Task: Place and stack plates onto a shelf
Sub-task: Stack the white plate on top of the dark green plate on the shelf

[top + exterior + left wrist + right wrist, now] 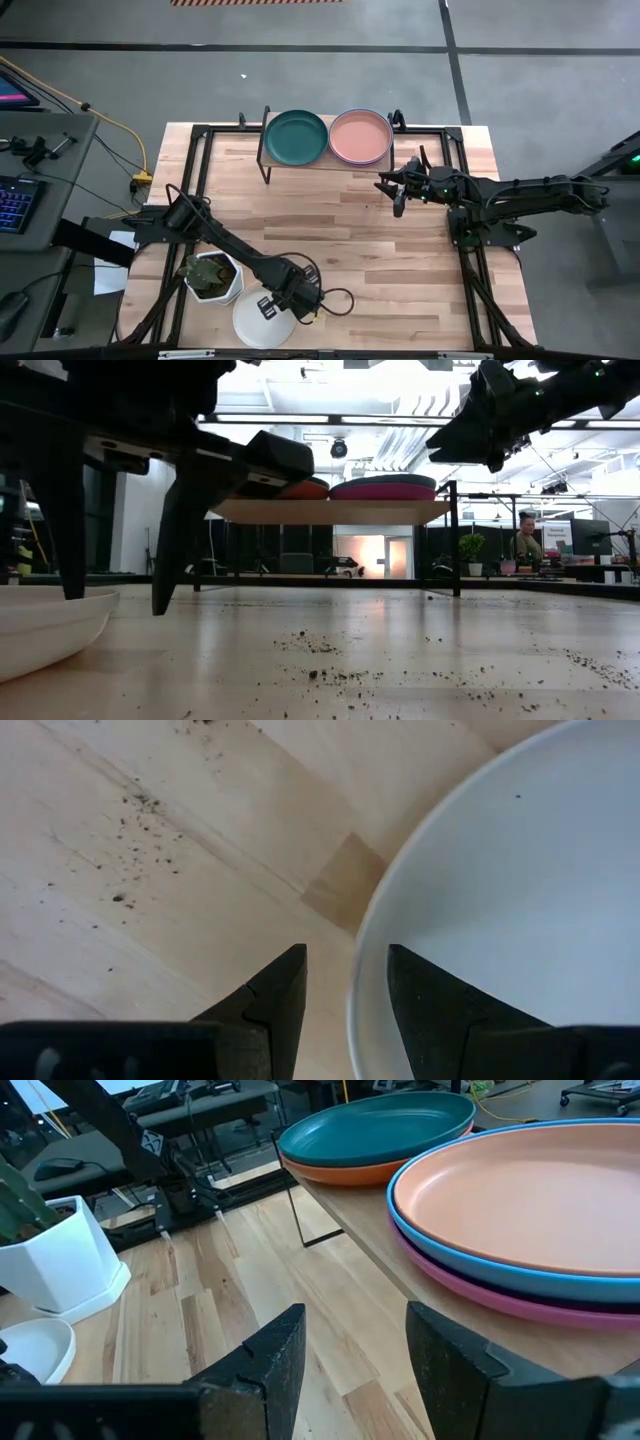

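Observation:
A white plate (pixel 250 322) lies flat on the tabletop at the near edge. My left gripper (pixel 347 990) points down and is open. It straddles the plate's right rim (pixel 358 970), one finger inside over the plate and one outside over the wood. I cannot tell whether a fingertip touches it. On the shelf (pixel 330 511) at the far edge, a dark teal plate (pixel 380 1125) lies on a red one. Beside it, a salmon plate (pixel 530 1190) tops a light blue and a pink one. My right gripper (pixel 393 190) hangs open in front of the shelf, to its right, and holds nothing.
A white hexagonal plant pot (pixel 212 277) stands just left of the white plate, close to my left arm. Soil crumbs (pixel 330 675) lie scattered on the wood. The middle of the table is bare wood. A person (pixel 525 540) sits in the room behind the table.

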Controlling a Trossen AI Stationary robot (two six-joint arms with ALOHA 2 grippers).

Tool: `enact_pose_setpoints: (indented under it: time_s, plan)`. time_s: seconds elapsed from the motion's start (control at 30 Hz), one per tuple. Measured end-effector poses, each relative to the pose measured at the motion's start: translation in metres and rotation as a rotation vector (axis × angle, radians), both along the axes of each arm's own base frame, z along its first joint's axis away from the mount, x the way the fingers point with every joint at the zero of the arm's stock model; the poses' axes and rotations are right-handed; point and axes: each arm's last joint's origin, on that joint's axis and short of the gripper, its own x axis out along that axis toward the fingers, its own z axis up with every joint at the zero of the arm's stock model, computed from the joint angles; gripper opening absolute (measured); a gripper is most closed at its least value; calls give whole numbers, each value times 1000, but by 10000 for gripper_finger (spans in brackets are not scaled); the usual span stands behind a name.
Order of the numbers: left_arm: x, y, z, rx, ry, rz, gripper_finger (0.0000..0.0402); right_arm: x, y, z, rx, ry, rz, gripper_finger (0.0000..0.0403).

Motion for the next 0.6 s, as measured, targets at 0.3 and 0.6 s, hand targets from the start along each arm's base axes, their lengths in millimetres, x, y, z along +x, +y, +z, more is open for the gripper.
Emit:
enact_pose_setpoints:
  time_s: [0.3, 0.6]
  plan:
    - [-1, 0, 0, 5, 11, -2, 131, 0, 0, 0, 1, 3, 0, 156]
    - [1, 4, 0, 0, 14, 6, 122, 0, 0, 0, 1, 3, 0, 156]
